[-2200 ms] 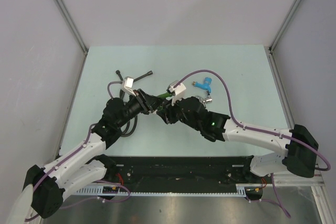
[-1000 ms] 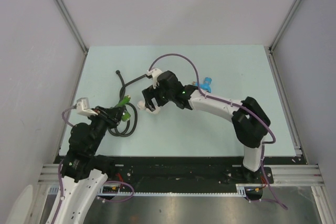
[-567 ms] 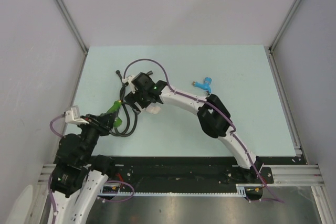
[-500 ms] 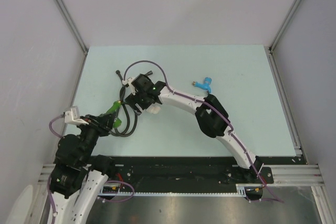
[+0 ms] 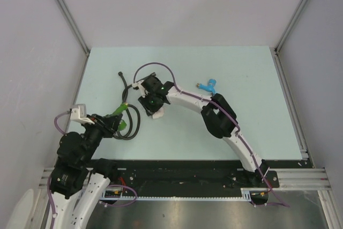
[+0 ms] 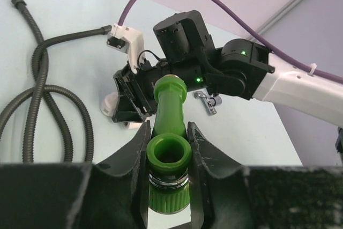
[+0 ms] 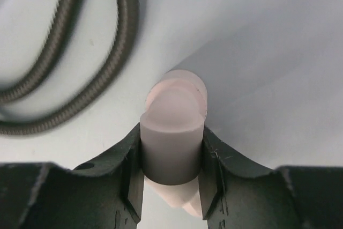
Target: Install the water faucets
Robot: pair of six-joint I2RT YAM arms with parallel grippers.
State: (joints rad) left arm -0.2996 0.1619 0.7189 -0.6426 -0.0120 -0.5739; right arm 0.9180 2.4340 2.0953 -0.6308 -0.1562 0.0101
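My left gripper (image 5: 119,117) is shut on the bright green faucet (image 5: 121,110) and holds it above the hose, at the near left. In the left wrist view the green faucet (image 6: 170,151) stands between the fingers (image 6: 140,148), spout pointing away. My right gripper (image 5: 153,105) is shut on a white elbow fitting (image 5: 157,114), low over the table. In the right wrist view the elbow (image 7: 172,132) sits between both pads. The blue-handled faucet (image 5: 209,85) lies on the table, behind the right arm.
The coiled black hose (image 5: 130,128) lies between the two grippers, one end reaching toward the back. It also shows in the left wrist view (image 6: 48,105) and the right wrist view (image 7: 86,63). The right arm's purple cable (image 5: 155,67) loops above it.
The two grippers were together at the table's middle and have parted. The left drew back near left with the green faucet. The right swung left and down toward the elbow, then eased back slightly.
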